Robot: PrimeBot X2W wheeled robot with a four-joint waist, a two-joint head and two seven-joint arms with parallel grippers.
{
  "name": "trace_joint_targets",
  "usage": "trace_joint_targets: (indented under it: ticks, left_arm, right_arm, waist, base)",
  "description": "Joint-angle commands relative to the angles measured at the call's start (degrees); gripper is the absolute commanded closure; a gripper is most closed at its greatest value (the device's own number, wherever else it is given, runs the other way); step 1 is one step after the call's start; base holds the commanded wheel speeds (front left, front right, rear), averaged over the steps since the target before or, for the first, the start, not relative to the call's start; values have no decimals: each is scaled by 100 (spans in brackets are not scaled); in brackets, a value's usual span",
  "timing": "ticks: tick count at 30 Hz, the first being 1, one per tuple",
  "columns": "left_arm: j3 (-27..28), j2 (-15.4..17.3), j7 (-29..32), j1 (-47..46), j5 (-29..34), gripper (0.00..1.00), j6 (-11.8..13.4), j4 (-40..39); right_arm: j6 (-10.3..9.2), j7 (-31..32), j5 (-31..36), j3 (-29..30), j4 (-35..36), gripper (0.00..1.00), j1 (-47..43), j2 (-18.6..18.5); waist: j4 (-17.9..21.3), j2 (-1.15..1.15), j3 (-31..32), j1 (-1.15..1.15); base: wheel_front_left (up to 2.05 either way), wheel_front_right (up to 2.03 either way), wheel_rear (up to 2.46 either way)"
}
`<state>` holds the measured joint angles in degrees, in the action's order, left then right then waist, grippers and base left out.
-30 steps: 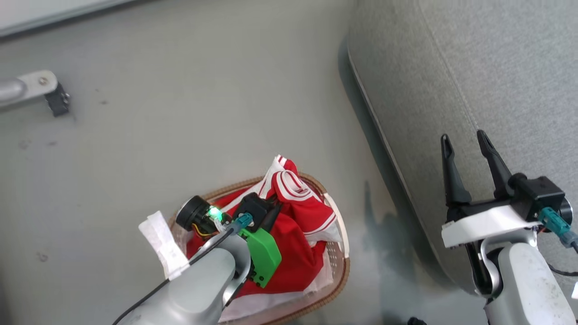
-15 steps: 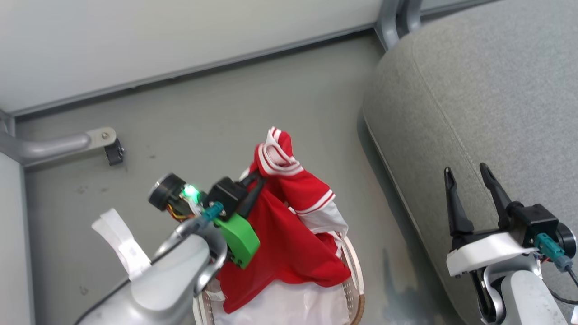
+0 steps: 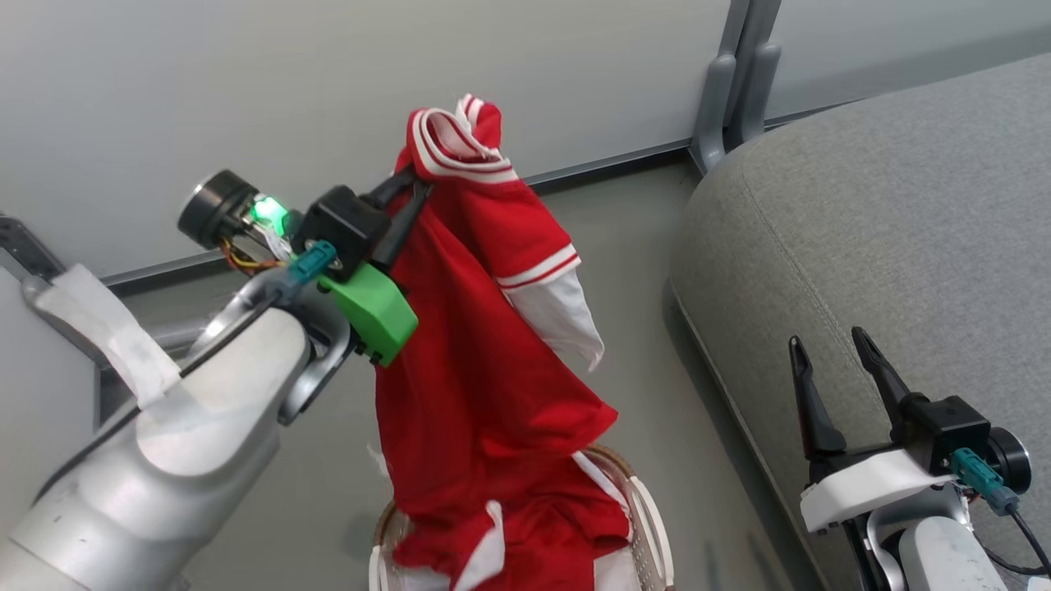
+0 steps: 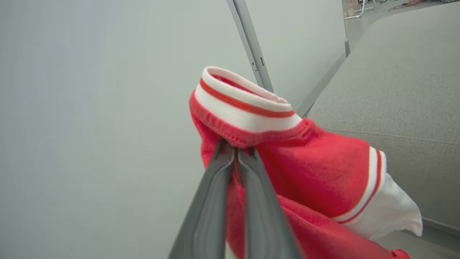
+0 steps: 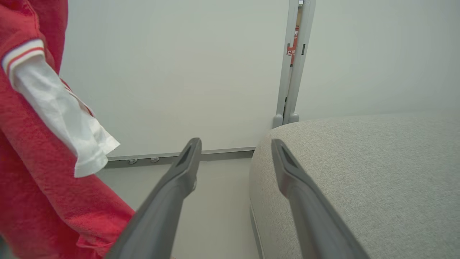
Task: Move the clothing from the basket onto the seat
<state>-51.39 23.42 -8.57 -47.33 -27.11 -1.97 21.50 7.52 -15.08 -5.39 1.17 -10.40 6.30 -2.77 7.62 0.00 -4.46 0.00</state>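
Observation:
A red garment of the clothing hangs in the air from its white-striped collar, its lower hem still over the basket at the bottom middle. My left gripper is shut on the cloth just below the collar; in the left wrist view the pinch at the collar is plain. More red clothing lies in the basket. The grey seat fills the right side. My right gripper stands open and empty over the seat's near edge; the right wrist view has the garment at its left.
A pale wall panel runs behind, with a grey upright post at the seat's far corner. Grey floor separates the basket from the seat's front edge.
My left gripper has risen with the red garment, pulling it up out of the basket until it hangs long. The head camera has tilted upward; the right gripper stays open.

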Motion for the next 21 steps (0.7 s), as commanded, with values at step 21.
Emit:
trace_joint_targets:
  ticks: [21]
  left_arm:
    - [375,205,477,-1250,-232,100,-170,132]
  right_arm:
    - [-6,-14,10,-423,0,0,-125,-20]
  waist:
    - [128,0,344,0]
  base:
    - [0,0,0]
